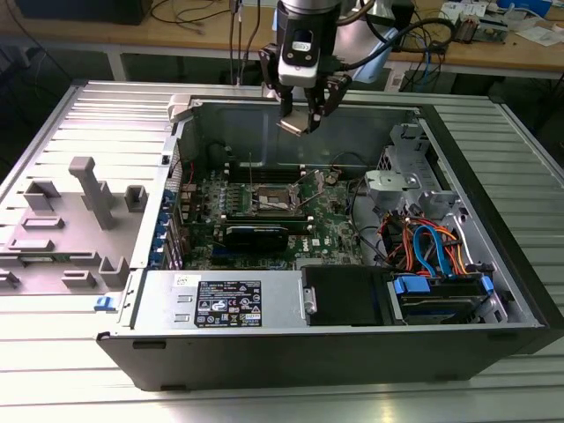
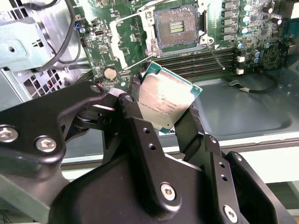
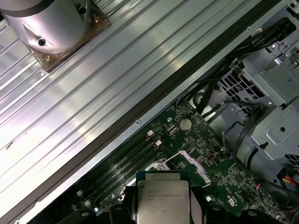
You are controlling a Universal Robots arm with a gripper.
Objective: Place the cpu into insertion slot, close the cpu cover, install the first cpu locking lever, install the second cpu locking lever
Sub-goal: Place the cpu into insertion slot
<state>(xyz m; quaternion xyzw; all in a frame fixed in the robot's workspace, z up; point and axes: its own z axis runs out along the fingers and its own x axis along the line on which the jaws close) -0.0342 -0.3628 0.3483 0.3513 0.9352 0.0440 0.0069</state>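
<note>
My gripper (image 1: 304,119) is shut on the cpu (image 1: 293,125), a flat square chip with a silvery top. It hangs high over the open computer case, near the case's far wall. Black fingers (image 2: 133,95) clamp two opposite edges of the cpu (image 2: 166,100), and its metal top (image 3: 163,203) also faces the first wrist view. Well below lies the insertion slot (image 2: 176,27) with its dark pin field bare, at the middle of the green board (image 1: 269,201). The cpu cover (image 3: 182,159) appears swung up beside it. Two thin locking levers (image 2: 216,55) (image 2: 138,61) stick out, unlatched.
Long black memory slots (image 2: 196,61) run beside the socket. A black card (image 1: 256,235) and the power supply (image 1: 220,304) lie nearer the case front. A drive cage with orange and blue cables (image 1: 432,251) is on the exterior view's right, a grey fixture (image 1: 84,203) on its left.
</note>
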